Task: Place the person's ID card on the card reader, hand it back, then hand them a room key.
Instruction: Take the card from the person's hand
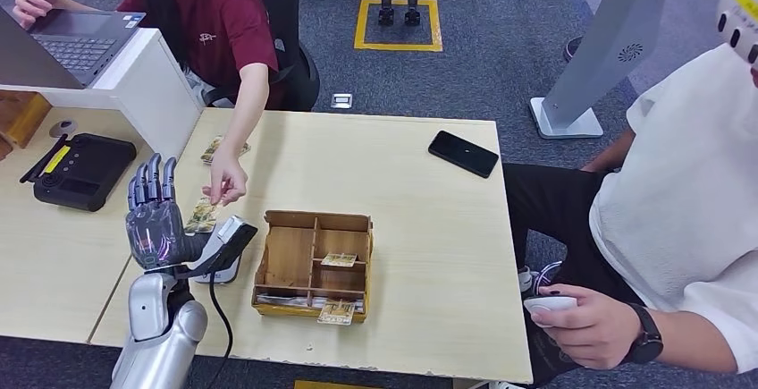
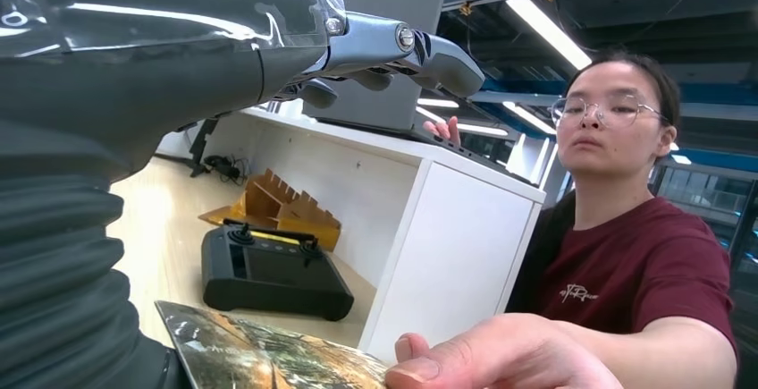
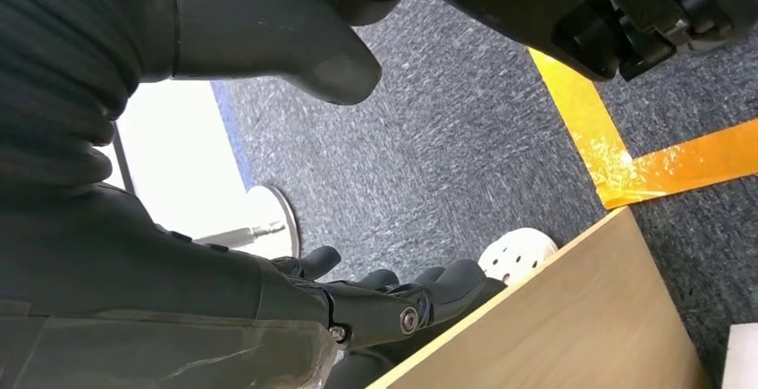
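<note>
My left hand (image 1: 156,219) stands upright over the table's left part, fingers (image 2: 402,49) stretched out straight and apart. An ID card (image 1: 201,216) with a greenish-gold picture lies against its thumb side; in the left wrist view the ID card (image 2: 268,358) sits by my palm. The person in the dark red shirt pinches the card's far end with their hand (image 1: 225,183). Just beside my hand sits the card reader (image 1: 223,244), whitish and partly hidden by my wrist camera. My right hand (image 3: 375,304) hangs below the table edge, holding nothing, fingers loosely apart.
A wooden compartment box (image 1: 313,228) with cards in it stands mid-table. Another card (image 1: 223,149) lies near the back edge, a black phone (image 1: 462,153) at the right. A black controller (image 1: 82,170) sits left, behind it a white stand with a laptop (image 1: 85,40). A second person (image 1: 679,228) sits right.
</note>
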Robot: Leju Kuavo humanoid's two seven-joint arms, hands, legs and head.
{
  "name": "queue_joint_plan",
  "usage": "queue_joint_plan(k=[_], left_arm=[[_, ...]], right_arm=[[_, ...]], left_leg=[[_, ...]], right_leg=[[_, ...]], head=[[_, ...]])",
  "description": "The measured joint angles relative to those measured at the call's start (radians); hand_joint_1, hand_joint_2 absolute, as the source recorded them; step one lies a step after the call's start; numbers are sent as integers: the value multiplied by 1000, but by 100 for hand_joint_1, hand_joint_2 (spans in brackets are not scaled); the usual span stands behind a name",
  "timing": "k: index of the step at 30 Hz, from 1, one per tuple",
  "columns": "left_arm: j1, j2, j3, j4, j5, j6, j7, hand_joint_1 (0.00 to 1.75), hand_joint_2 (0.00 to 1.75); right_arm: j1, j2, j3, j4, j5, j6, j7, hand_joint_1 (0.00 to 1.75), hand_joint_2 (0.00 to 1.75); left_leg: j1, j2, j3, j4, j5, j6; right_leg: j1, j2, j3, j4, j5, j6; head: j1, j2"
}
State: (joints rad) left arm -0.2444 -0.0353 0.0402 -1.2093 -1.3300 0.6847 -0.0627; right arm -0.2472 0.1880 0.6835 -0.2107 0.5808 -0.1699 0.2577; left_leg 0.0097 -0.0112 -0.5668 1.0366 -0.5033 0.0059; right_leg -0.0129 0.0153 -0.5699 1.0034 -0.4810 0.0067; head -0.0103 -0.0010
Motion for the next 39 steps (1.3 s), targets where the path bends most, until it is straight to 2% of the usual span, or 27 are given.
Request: queue_joint_plan(k=[11,18,26,39], left_arm=[[-19,-5,-1,15,14,0,-7,0,175],[-24,-14,-32,22,232,0,-115,0,175],[-31,-13,-77,22,256,0,-90,0,175],[-37,2,-111,27,271,0,-94,0,175]], right_arm=[[-8,10,24,-2,42,26,-9,0,175],[-9,20,30,-5,75,30,-16,0,175],[-10,25,39,-6,98,45,-21,0,175],[-13,31,61,-6,128,64,-34,0,175]], left_leg=[[0,0,0,0,0,0],[0,0,0,0,0,0],[0,0,0,0,0,0],[0,0,0,0,0,0]], right_leg=[[0,0,0,0,0,0],[0,0,0,0,0,0],[0,0,0,0,0,0],[0,0,0,0,0,0]], head=[[0,0],[0,0],[0,0],[0,0]])
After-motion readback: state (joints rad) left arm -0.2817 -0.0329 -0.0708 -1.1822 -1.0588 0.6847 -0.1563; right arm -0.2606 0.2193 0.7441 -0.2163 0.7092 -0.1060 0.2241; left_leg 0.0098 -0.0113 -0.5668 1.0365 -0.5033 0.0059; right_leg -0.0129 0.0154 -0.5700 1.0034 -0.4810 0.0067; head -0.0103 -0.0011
